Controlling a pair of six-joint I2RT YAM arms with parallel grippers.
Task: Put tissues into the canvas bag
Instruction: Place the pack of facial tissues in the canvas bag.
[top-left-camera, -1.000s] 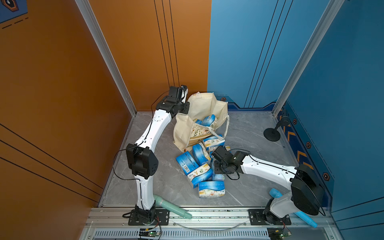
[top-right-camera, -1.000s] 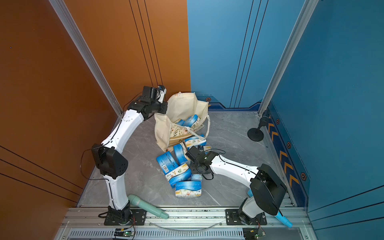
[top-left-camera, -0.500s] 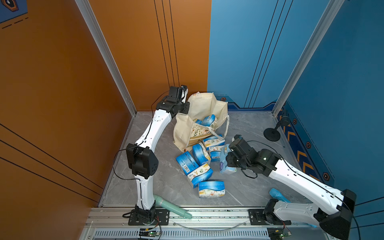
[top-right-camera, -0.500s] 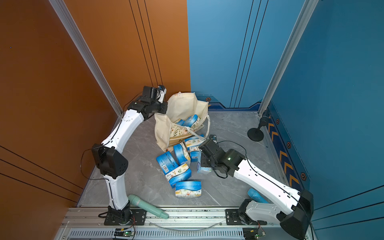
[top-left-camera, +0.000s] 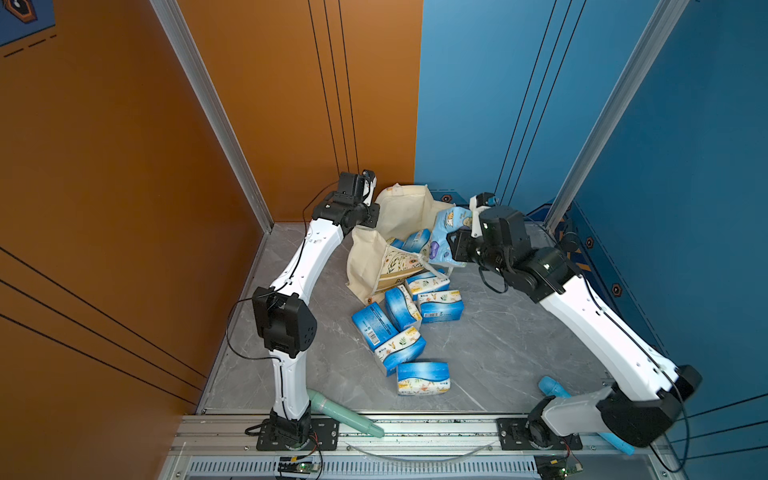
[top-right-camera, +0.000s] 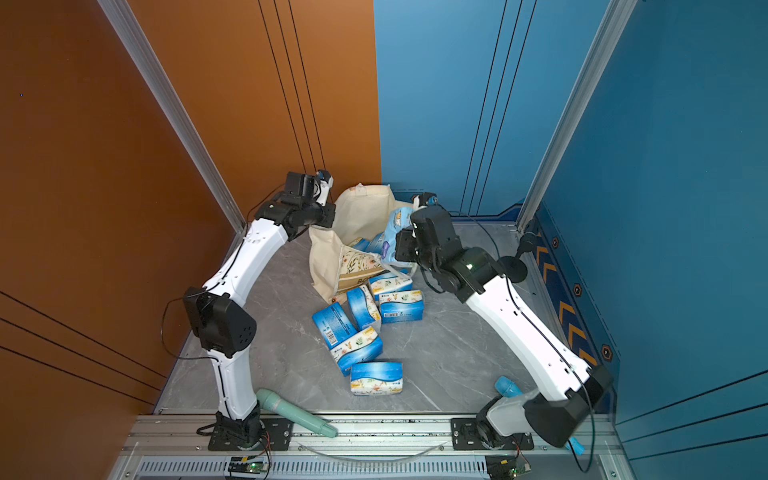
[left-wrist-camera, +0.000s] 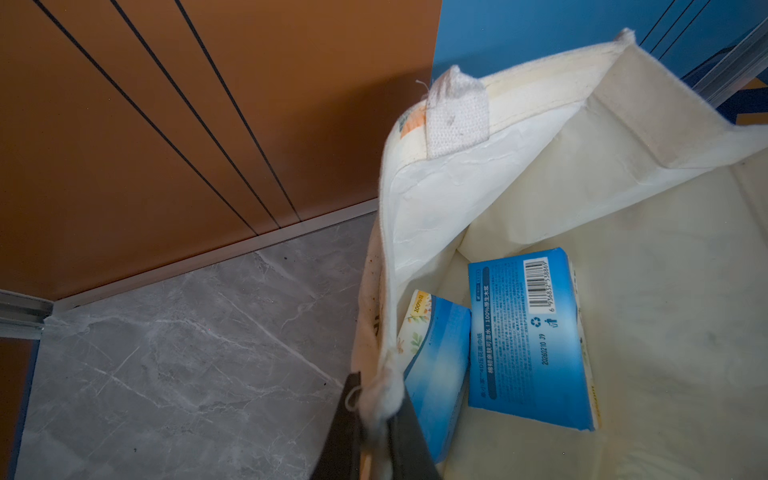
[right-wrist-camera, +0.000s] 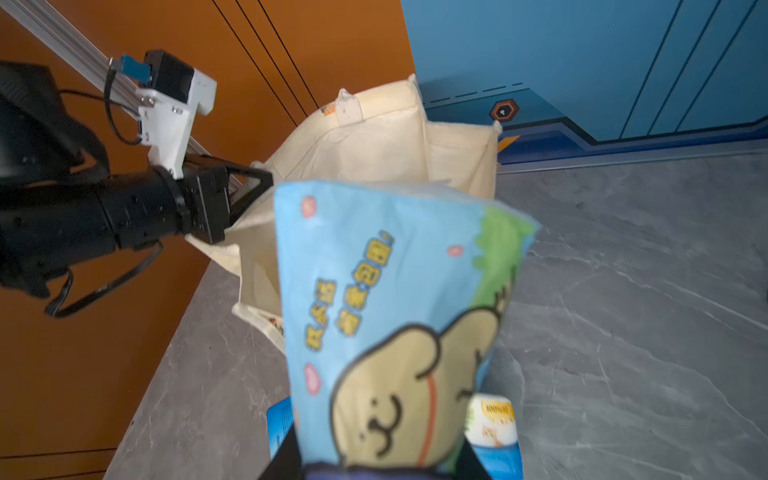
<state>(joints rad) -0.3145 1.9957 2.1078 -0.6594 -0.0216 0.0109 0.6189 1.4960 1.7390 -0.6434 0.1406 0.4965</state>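
The cream canvas bag (top-left-camera: 399, 212) (top-right-camera: 361, 212) stands open at the back of the floor. My left gripper (top-left-camera: 372, 220) (left-wrist-camera: 374, 415) is shut on its rim, holding the mouth open. Two blue tissues packs (left-wrist-camera: 528, 340) lie inside. My right gripper (top-left-camera: 454, 249) (right-wrist-camera: 382, 465) is shut on a light-blue tissue pack (top-left-camera: 449, 230) (right-wrist-camera: 395, 311) with a cartoon dog print, held in the air at the bag's right side, just above the opening. Several blue and white packs (top-left-camera: 411, 328) (top-right-camera: 365, 328) lie on the floor in front of the bag.
A teal cylinder (top-left-camera: 340, 413) lies by the left arm's base and a light-blue cylinder (top-left-camera: 555, 388) by the right arm's base. A black round-footed stand (top-right-camera: 513, 266) sits at the back right. The orange wall is close behind the left gripper.
My right arm has lifted from the pile with the light-blue pack and swung back and up to the bag's opening. The left gripper and the bag have not moved.
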